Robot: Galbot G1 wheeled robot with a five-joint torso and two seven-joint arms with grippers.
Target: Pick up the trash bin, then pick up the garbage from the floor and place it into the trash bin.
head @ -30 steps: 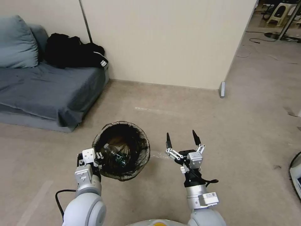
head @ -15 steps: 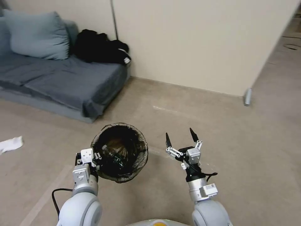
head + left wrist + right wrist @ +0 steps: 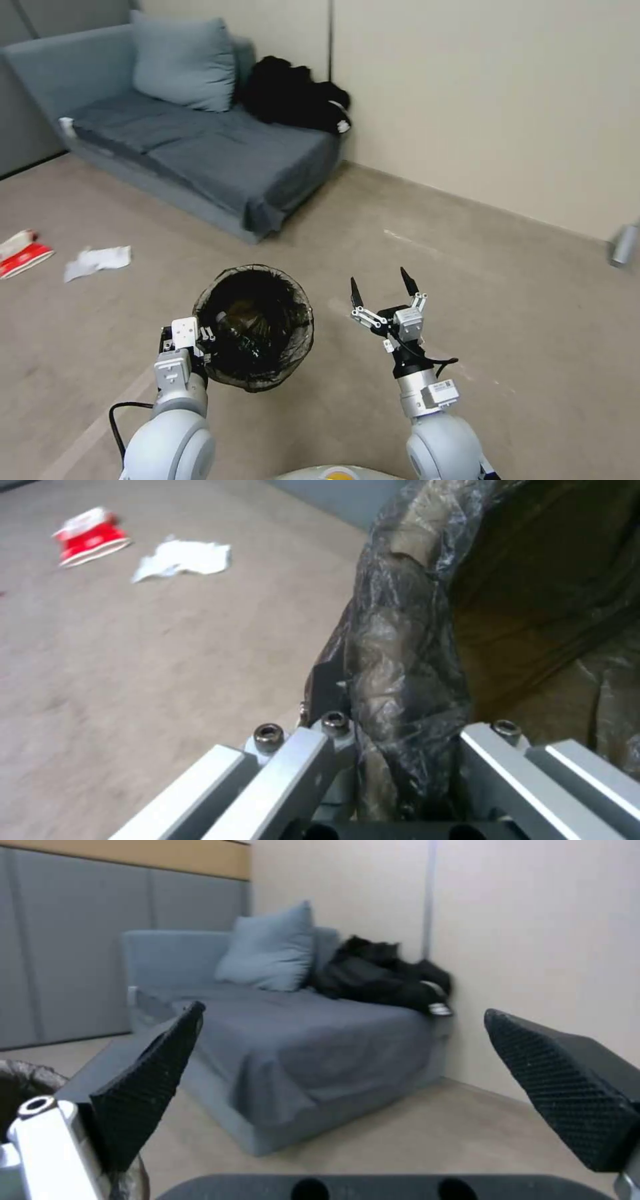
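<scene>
In the head view the trash bin, lined with a dark bag, hangs above the floor with my left gripper shut on its near-left rim. The left wrist view shows the bagged rim clamped in that gripper. My right gripper is open and holds nothing, level with the bin and to its right; its black fingertips stand wide apart. Garbage lies on the floor far left: a crumpled white tissue and a crushed red-and-white cup.
A grey sofa with a cushion and a black heap of clothing stands against the beige wall. A partition foot is at the far right. Bare floor lies between me and the garbage.
The whole view has swung left, so the sofa and wall shifted right and the tissue and cup came into sight. Both arms keep the same pose, bin still held.
</scene>
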